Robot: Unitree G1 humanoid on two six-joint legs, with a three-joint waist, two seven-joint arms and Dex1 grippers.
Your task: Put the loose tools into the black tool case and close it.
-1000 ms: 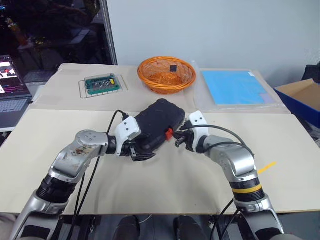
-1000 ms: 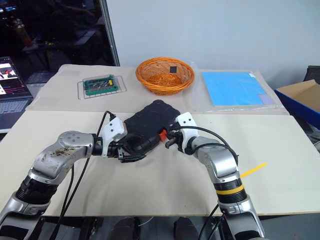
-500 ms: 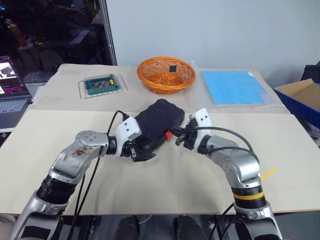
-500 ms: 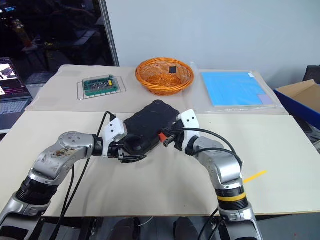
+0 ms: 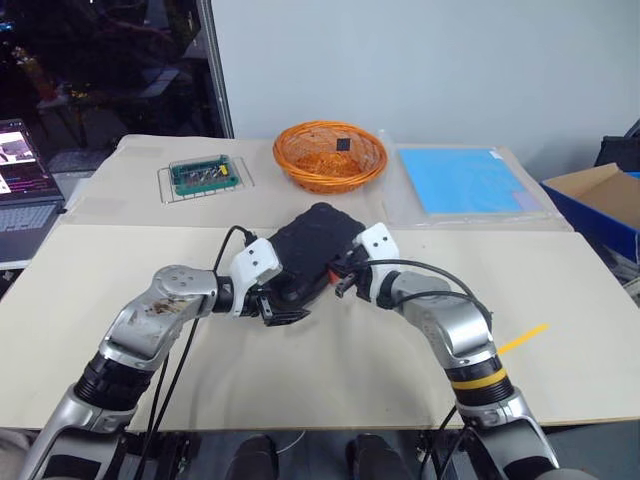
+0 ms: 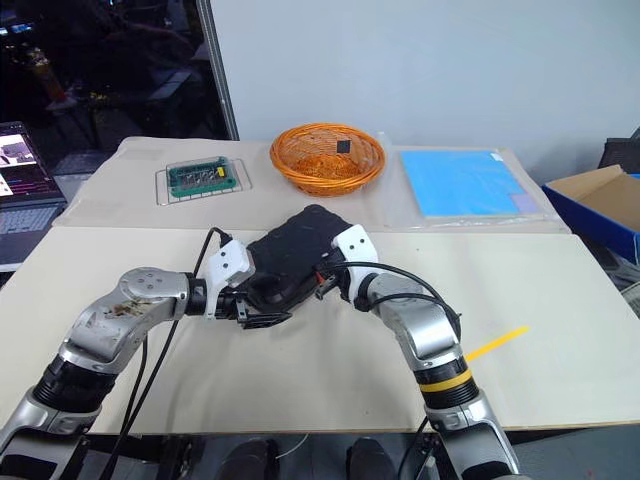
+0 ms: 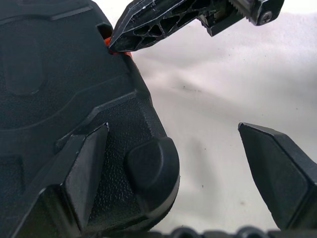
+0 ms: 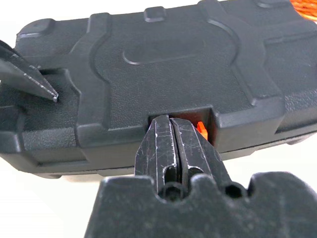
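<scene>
The black tool case (image 5: 315, 252) lies shut on the bench (image 5: 560, 300), near the middle and set at a slant, its far end pointing toward the orange wicker basket (image 5: 331, 156). It is a moulded-plastic clamshell with rounded corners; its lid carries raised ribs, a shallow curved groove and a fine pebbled grain, and a rounded foot bulges at the near corner. A square notch in the long front edge holds the small orange latch (image 8: 200, 129).

The left tool (image 7: 188, 168) is released: its two black wedge-shaped fingers stand wide apart, one resting on the grained corner of the case, the other clear of it over the bare bench surface. The right tool (image 8: 173, 144) is clenched on nothing, its scuffed black fingers pressed flat together, their joined tip set in the latch notch, just beside the orange tab. From the left wrist the same tip shows as a ribbed, hollow-celled black point touching the case edge at the orange spot.

The bench is covered in pale cream sheet, smooth with faint creases. The basket, round and openly woven, sits at the far edge with a small dark square inside. To its left a green tray (image 5: 204, 176) rests on a wire rack; to its right lies a flat blue sheet (image 5: 462, 181) under clear film. A strip of yellow tape (image 5: 522, 338) marks the bench on the right.
</scene>
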